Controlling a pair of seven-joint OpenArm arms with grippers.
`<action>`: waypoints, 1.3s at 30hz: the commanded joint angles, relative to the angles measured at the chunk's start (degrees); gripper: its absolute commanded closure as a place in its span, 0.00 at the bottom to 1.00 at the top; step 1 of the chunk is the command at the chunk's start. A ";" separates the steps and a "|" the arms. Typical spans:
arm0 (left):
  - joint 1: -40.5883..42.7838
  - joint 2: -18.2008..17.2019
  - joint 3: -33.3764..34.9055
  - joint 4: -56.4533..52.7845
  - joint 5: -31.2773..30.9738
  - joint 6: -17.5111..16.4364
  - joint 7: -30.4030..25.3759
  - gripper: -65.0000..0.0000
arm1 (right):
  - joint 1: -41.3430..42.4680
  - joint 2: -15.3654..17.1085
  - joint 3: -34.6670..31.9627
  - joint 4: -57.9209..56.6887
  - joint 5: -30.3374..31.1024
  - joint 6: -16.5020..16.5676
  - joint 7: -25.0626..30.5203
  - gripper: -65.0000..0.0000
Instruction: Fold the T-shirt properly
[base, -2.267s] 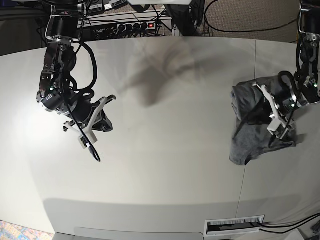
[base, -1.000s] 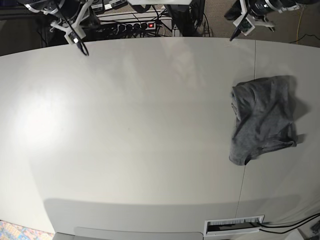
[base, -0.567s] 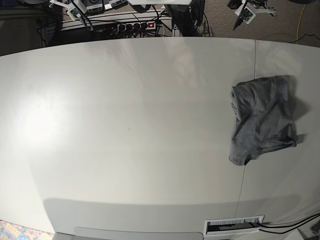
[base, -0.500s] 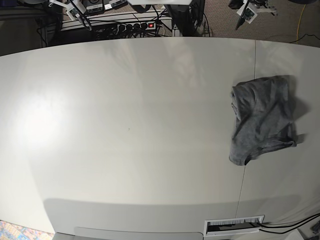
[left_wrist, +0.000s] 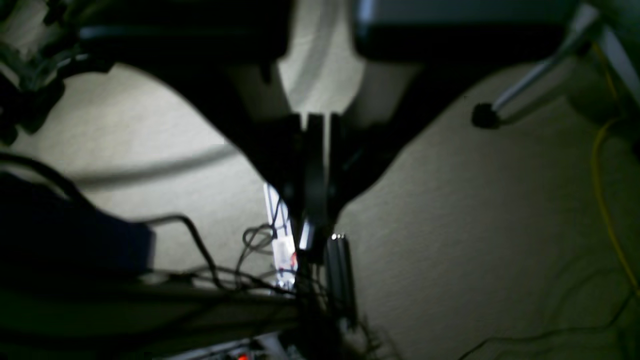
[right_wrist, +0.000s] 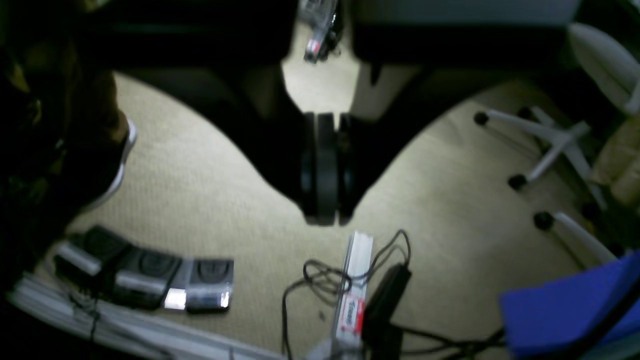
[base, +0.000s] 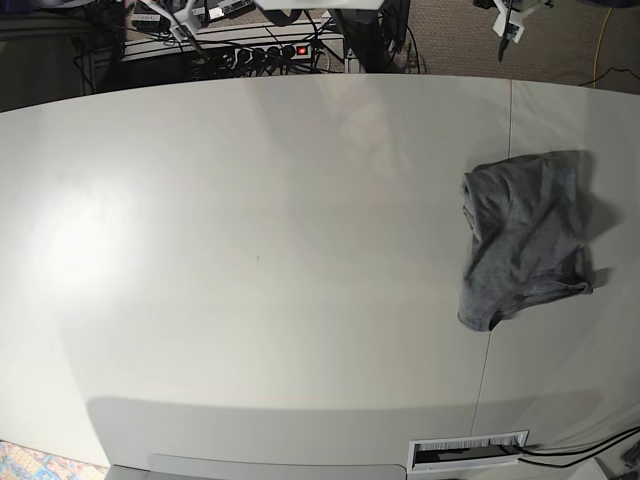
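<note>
Jaws of both grippers pressed together and empty, raised off the bench.
Left gripper (left_wrist: 316, 165): dark fingers meeting over beige carpet (left_wrist: 475, 210) and cables. Right gripper (right_wrist: 324, 170): fingers likewise clenched on nothing, above carpet, a row of foot pedals (right_wrist: 150, 280) and a blue chair seat (right_wrist: 565, 310). T-shirt (base: 522, 237): grey, bunched in a rumpled heap at about 3 o'clock on the white bench (base: 250, 260), well apart from both grippers. Power strip (base: 270, 52) with red light beyond the far edge at 12 o'clock.
</note>
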 joint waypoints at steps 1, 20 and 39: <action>-0.09 -0.07 -0.13 -1.68 -0.33 -0.39 -1.16 1.00 | 0.74 0.37 -1.14 -2.47 -0.96 0.26 2.01 1.00; -19.23 9.88 -0.02 -37.53 7.45 -0.20 -13.73 1.00 | 32.50 -6.93 -13.84 -58.23 -12.39 -17.77 27.30 1.00; -25.05 16.06 -0.02 -49.27 9.31 11.72 -17.73 1.00 | 33.33 -12.37 -13.86 -58.47 -11.65 -37.81 24.94 1.00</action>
